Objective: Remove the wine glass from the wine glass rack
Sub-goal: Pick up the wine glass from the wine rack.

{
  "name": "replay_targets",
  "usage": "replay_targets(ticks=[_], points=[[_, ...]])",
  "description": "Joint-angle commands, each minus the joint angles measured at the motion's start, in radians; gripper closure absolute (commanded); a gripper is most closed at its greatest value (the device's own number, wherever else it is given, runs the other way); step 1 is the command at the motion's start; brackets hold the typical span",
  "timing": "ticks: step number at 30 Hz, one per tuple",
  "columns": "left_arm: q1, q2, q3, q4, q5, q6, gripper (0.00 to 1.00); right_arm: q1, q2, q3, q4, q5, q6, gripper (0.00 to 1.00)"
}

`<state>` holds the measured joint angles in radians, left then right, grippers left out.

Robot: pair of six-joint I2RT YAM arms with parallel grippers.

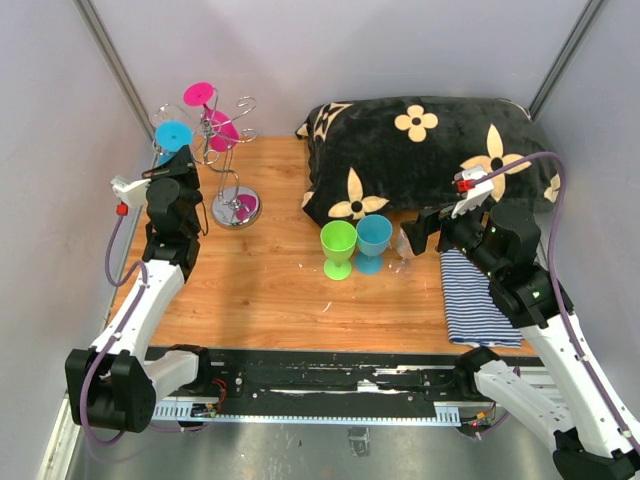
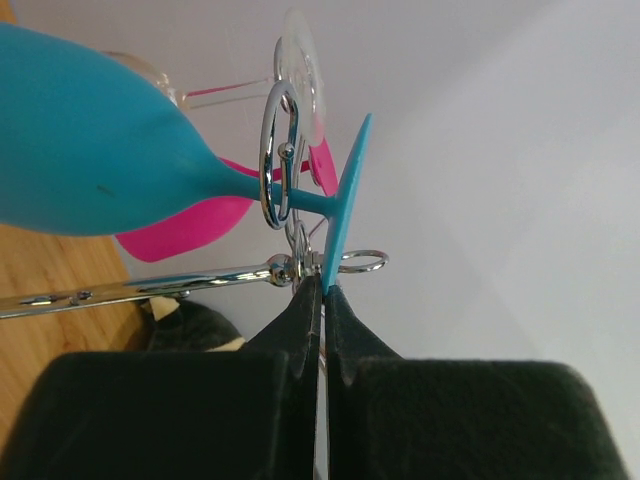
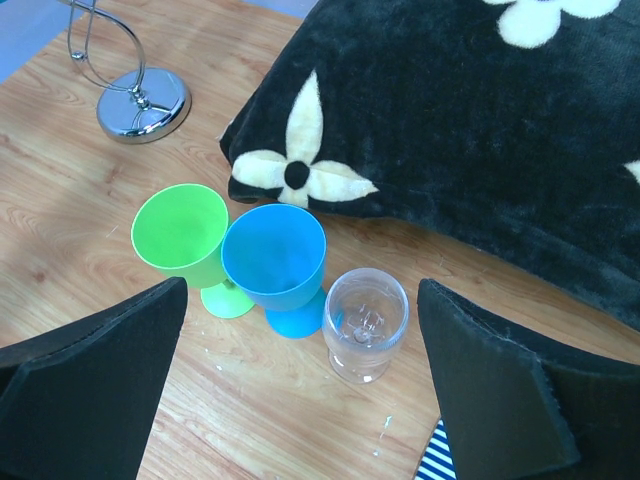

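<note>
The wooden desk [image 1: 270, 300] carries a black cushion [image 1: 420, 165] with cream flowers along its far right side, and a striped cloth [image 1: 475, 300] lies at its right edge. The right claw [image 3: 302, 300] hovers wide open above three cups standing near the middle of the desk: a green goblet [image 3: 185, 235] touching a blue goblet [image 3: 275, 260], with a clear glass [image 3: 367, 320] just beside it. At the far left stands the wine glass rack [image 1: 236, 208], where a pink wine glass [image 1: 222, 130] hangs from a hook. The blue wine glass [image 2: 90, 140] hangs there too, its stem through a wire loop. The left claw [image 2: 322, 300] is closed, pinching the edge of its foot.
</note>
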<state>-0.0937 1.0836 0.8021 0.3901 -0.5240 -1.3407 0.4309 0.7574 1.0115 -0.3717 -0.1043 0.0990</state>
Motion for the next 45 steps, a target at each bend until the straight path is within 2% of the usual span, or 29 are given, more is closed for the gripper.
replay_targets(ticks=[1, 5, 12, 17, 25, 39, 45], points=[[0.036, 0.010, 0.040, 0.018, -0.009, 0.061, 1.00, -0.015, -0.004, -0.010, 0.013, 0.002, 0.006, 0.02], [0.069, 0.044, 0.088, 0.036, 0.064, 0.110, 1.00, -0.014, -0.002, -0.014, 0.021, 0.002, 0.004, 0.02], [0.093, 0.057, 0.126, -0.056, 0.203, 0.142, 0.99, -0.014, -0.005, -0.021, 0.025, 0.002, 0.005, 0.02], [0.129, 0.044, 0.071, -0.041, 0.220, 0.108, 1.00, -0.014, -0.006, -0.013, 0.014, -0.006, 0.007, 0.02], [0.174, 0.055, 0.090, 0.008, 0.186, 0.111, 1.00, -0.014, -0.003, -0.005, 0.012, -0.014, 0.018, 0.02], [0.181, 0.113, 0.104, 0.083, 0.329, 0.108, 0.99, -0.014, 0.000, -0.009, 0.020, -0.020, 0.022, 0.02], [0.181, 0.097, 0.103, 0.059, 0.460, 0.128, 0.99, -0.014, 0.003, -0.003, 0.015, -0.023, 0.024, 0.02]])
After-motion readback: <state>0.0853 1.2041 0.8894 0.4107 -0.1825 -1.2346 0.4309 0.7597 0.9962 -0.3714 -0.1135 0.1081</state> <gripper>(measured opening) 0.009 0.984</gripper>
